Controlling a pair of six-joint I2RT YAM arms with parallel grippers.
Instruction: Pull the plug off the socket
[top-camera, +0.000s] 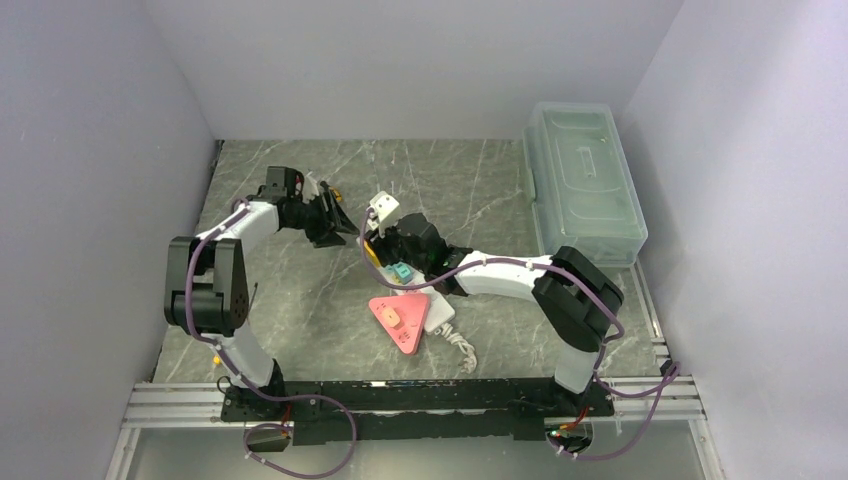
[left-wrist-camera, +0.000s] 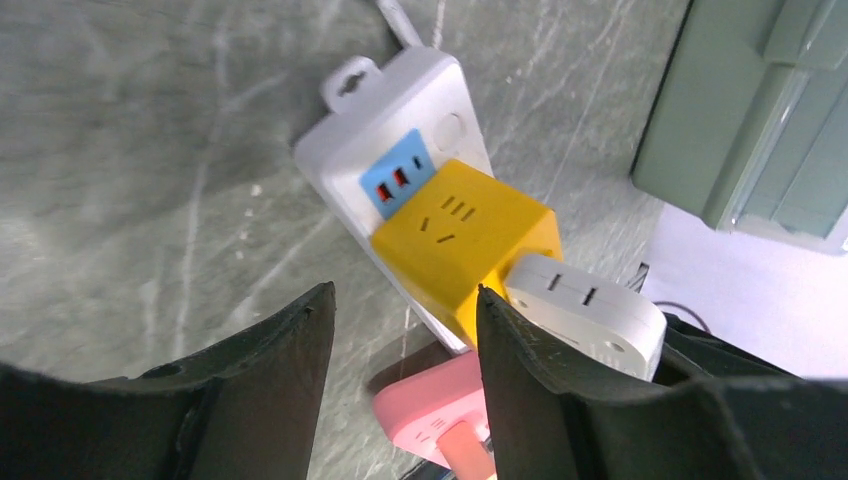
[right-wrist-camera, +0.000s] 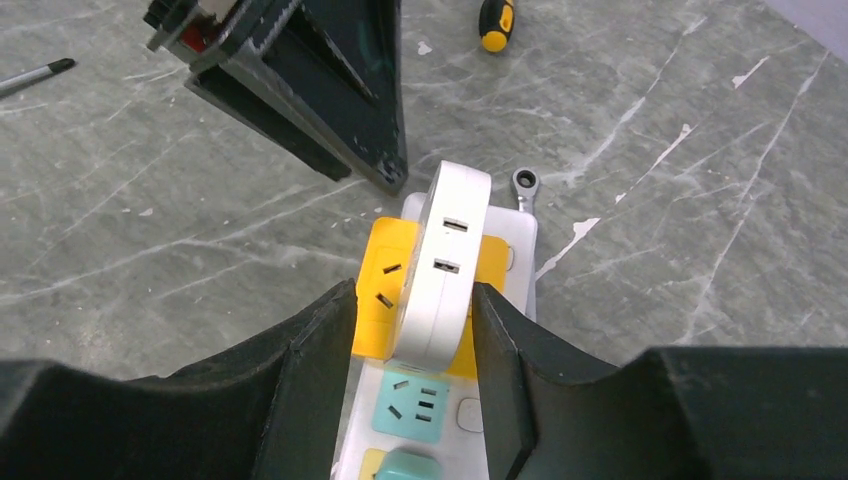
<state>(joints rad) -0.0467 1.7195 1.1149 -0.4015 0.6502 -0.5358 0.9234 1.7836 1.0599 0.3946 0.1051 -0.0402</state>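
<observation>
The socket (top-camera: 441, 322) is a long white power strip (right-wrist-camera: 523, 225) lying on the marble table, with a blue USB face (left-wrist-camera: 400, 180) at its far end. A yellow cube adapter (left-wrist-camera: 465, 235) stands on it. The plug (right-wrist-camera: 445, 265), a flat white adapter (left-wrist-camera: 585, 310), sticks up from the yellow cube (right-wrist-camera: 385, 280). My right gripper (right-wrist-camera: 415, 290) is closing in on the plug's two flat sides (top-camera: 383, 210). My left gripper (left-wrist-camera: 405, 292) hovers at the strip's far end (top-camera: 345, 230), open, with table and a pink adapter showing between its fingers.
A pink triangular adapter (top-camera: 398, 320) and a teal plug (right-wrist-camera: 410, 465) sit nearer on the strip. A yellow-handled screwdriver (right-wrist-camera: 496, 22), a ratchet head (right-wrist-camera: 525, 185) and a thin driver tip (right-wrist-camera: 35, 75) lie on the table. A clear lidded box (top-camera: 585, 185) stands at the back right.
</observation>
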